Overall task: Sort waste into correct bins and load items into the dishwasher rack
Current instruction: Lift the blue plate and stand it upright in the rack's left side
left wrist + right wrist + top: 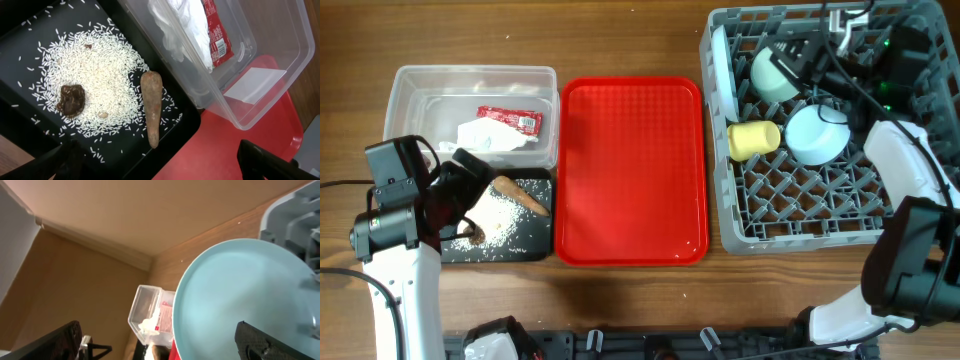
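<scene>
The clear tub holds the red sauce packet and crumpled white paper; both also show in the left wrist view, packet and paper. The black tray holds white rice, a dark brown lump and a long brown scrap. My left gripper is open and empty above the black tray's far edge. The grey dishwasher rack holds the pale green bowl, the yellow cup and the light blue bowl. My right gripper is open beside the upright light blue plate.
The flat red serving tray lies between the bins and the rack. The right arm reaches over the rack's right side. The left arm's base stands at the table's left front.
</scene>
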{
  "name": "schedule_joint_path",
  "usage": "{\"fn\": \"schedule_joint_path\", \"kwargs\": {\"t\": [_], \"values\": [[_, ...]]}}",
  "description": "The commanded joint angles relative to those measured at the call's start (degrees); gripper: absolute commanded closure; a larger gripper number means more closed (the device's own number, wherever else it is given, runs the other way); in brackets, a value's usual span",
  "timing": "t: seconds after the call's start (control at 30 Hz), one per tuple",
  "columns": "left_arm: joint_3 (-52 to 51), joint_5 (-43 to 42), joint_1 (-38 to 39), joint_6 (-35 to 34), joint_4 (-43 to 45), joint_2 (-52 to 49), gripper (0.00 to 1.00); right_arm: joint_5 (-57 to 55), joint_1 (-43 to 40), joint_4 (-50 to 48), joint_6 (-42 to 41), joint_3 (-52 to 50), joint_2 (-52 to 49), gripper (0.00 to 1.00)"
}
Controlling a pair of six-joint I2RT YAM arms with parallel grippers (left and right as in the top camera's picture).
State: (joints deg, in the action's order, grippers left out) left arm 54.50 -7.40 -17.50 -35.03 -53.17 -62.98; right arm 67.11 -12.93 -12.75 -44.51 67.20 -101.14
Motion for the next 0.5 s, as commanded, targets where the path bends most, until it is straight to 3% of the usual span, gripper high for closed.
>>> {"fn": "schedule_joint_path", "kwargs": {"t": [0.0, 0.13, 0.27, 0.3, 0.47], "values": [[0.07, -0.28, -0.26, -0.35, 0.00, 0.20, 0.00, 1.73, 0.15, -0.09, -7.98, -0.15, 1.25, 0.00], [0.07, -0.28, -0.26, -0.35, 0.00, 0.20, 0.00, 1.75, 0.15, -0.07, -32.33, -0.15, 1.25, 0.00], [0.07, -0.28, -0.26, -0.35, 0.00, 0.20, 0.00, 1.75, 0.15, -0.09, -68.35, -0.15, 1.25, 0.00], [0.07, -0.28, -0.26, -0.35, 0.00, 0.20, 0.00, 1.40, 0.15, -0.09, -74.03, -0.15, 1.25, 0.00], [0.07, -0.28, -0.26, -0.35, 0.00, 0.20, 0.00, -9.57, 0.15, -0.04, -74.16, -0.15, 1.25, 0.00]]}}
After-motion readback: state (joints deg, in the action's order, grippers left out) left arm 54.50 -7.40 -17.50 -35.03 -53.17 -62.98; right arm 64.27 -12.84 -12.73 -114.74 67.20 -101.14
